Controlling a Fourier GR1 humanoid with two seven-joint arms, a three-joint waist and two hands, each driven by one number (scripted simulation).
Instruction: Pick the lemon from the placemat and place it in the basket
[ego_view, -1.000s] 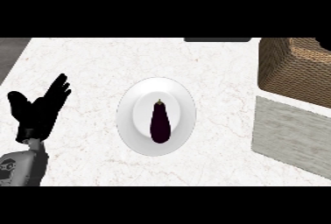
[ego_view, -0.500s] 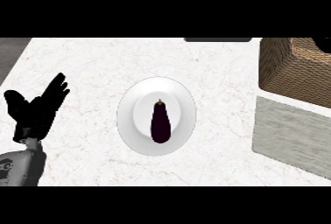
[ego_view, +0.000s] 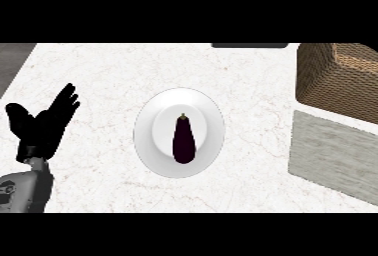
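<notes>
Oddly, you will not find a lemon anywhere on this counter: what lies at the middle is a dark purple eggplant on a white plate, not a yellow fruit on a placemat. Its long axis runs nearly straight up and down the view, stem end pointing to the far side of the counter, rounded end toward the robot.

A grey placemat sits to the right of the plate, well apart from it, and as far as it shows, nothing lies on it. Beyond that, at the upper right corner, stands the woven basket, partly cut off by the edge.

Your only visible hand is the left hand, at the view's left, fingers straight and spread upward, holding nothing. It is resting there. The eggplant lies to its right and about level with it, with bare marble counter between them. The right hand does not show at all.

For you, the point that matters is sides: the basket and the placemat both lie off to the right, so a carry with the left hand would mean crossing over the plate. Judge whether the eggplant is the intended object before committing.
</notes>
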